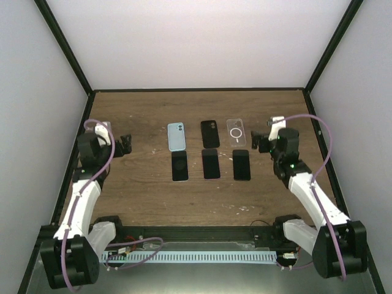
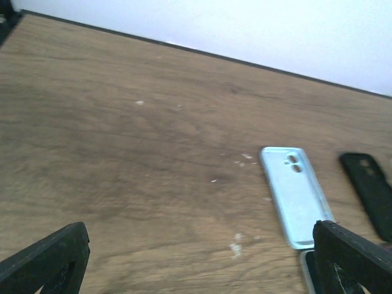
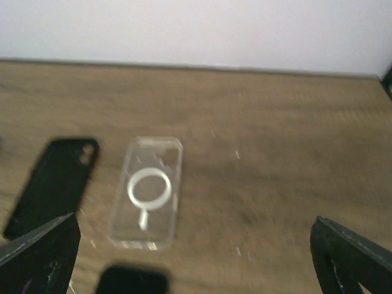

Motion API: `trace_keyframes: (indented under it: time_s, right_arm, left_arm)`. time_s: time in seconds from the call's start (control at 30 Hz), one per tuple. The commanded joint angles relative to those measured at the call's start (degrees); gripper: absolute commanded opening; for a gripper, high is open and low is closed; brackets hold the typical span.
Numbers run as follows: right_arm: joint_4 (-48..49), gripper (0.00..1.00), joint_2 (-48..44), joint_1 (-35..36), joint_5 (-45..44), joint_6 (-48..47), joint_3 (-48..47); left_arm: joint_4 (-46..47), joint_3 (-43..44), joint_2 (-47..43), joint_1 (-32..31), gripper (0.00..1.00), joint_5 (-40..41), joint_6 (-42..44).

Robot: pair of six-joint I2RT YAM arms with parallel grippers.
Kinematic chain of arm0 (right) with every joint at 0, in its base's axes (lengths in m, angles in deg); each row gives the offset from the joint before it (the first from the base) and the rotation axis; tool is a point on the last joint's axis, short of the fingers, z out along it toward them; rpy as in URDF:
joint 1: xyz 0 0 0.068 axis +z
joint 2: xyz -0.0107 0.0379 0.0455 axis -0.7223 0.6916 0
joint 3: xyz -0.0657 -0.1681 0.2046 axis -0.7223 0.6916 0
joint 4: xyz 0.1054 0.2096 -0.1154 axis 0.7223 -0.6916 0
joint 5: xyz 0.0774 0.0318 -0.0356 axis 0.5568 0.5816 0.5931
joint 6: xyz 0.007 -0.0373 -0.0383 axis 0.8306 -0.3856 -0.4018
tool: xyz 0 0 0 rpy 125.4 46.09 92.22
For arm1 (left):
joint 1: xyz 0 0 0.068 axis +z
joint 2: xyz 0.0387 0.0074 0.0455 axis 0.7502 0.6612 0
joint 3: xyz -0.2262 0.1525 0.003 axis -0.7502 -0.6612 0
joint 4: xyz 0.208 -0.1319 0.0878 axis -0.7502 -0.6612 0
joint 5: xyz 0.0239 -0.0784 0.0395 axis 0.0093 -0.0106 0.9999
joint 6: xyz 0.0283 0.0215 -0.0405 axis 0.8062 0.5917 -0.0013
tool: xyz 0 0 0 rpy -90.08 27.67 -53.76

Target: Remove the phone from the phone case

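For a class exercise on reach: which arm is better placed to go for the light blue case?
Left. The blue case lies nearest the left gripper, which is open; the right gripper sits beside the clear case.

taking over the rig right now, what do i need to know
Left end effector: open, empty, left of the blue case.
Right end effector: open, empty, right of the clear case.
Back row: blue case, black case, clear case. Front row: three phones, lying flat.
Done: clear case looks empty.
Left: cannot tell if the blue or black case holds a phone; check both.
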Motion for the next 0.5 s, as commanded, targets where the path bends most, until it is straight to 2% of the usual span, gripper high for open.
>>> trace_keyframes:
  time_s: [0.0,0.13,0.23,0.33,0.47]
  right_arm:
    - [12.8,1.00,-5.3,-1.5,-5.9,1.3,11.8]
    - [30.3,1.00,-10.8,-1.6,-7.0,-2.2,24.6]
    - [38.2,1.00,-12.1,-1.7,-6.0,-3.5,31.2]
    - [45.8,1.00,-9.7,-1.7,-6.6,-3.5,35.3]
    - [57.5,1.00,-2.2,-1.8,-7.8,-3.2,36.8]
  left_arm:
    - [16.2,-10.5,-5.0,0.2,1.00,9.7,2.1]
    - [30.8,-20.6,-6.9,0.1,1.00,10.6,1.9]
    - [43.5,-26.7,-4.9,-0.4,1.00,10.6,2.2]
    - [55.2,-30.8,-0.2,-1.4,1.00,10.8,3.7]
    - [68.3,-32.3,10.7,-2.5,1.00,13.6,5.3]
